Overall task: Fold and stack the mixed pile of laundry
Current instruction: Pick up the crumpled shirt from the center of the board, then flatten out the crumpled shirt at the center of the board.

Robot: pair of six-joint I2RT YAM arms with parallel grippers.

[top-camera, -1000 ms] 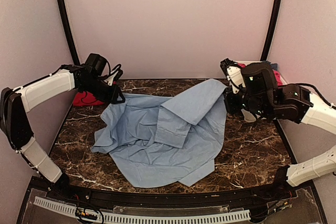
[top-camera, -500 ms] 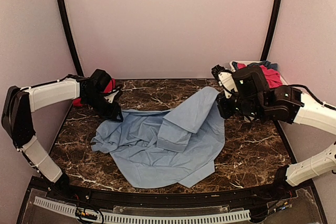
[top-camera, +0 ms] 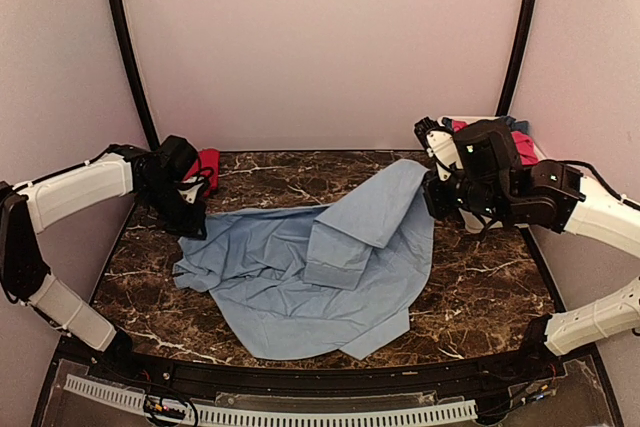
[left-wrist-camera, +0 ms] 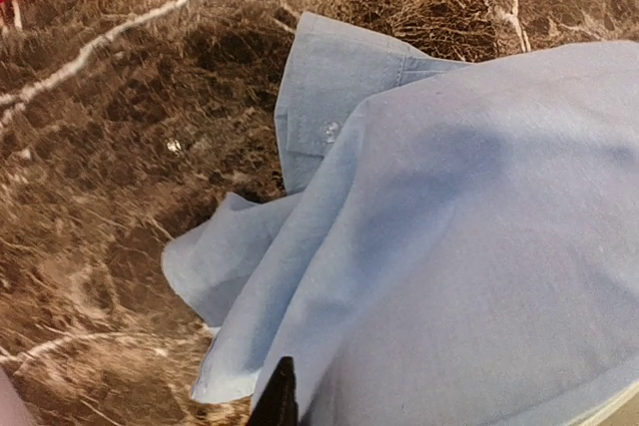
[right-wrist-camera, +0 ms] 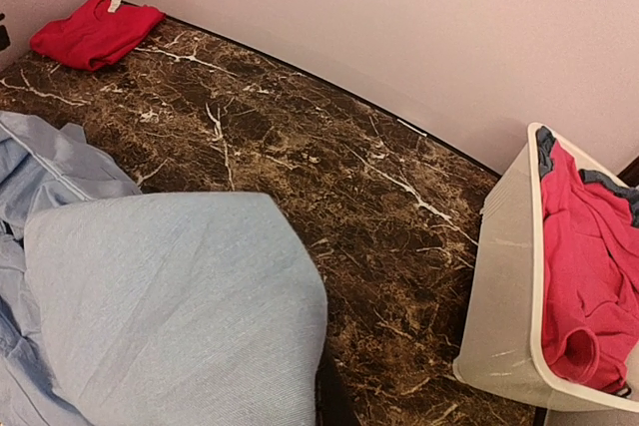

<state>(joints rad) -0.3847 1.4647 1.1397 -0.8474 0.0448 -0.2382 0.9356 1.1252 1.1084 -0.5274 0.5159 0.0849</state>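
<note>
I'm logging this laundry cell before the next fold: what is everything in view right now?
light-blue shirt: 1, light blue, crumpled over the table's middle, far-right corner lifted
red garment: 1, red, folded, at the table's far-left corner
tub: 1, white, at the table's far-right corner
pink-red garment: 1, pink-red, inside the tub
dark blue piece: 1, dark blue, in the tub by its rim
table: 1, dark brown marble, under everything
left arm: 1, white and black, left side; jaws at the shirt's far-left edge, grip unclear
right arm: 1, white and black, right side; jaws shut on the shirt's lifted corner
</note>
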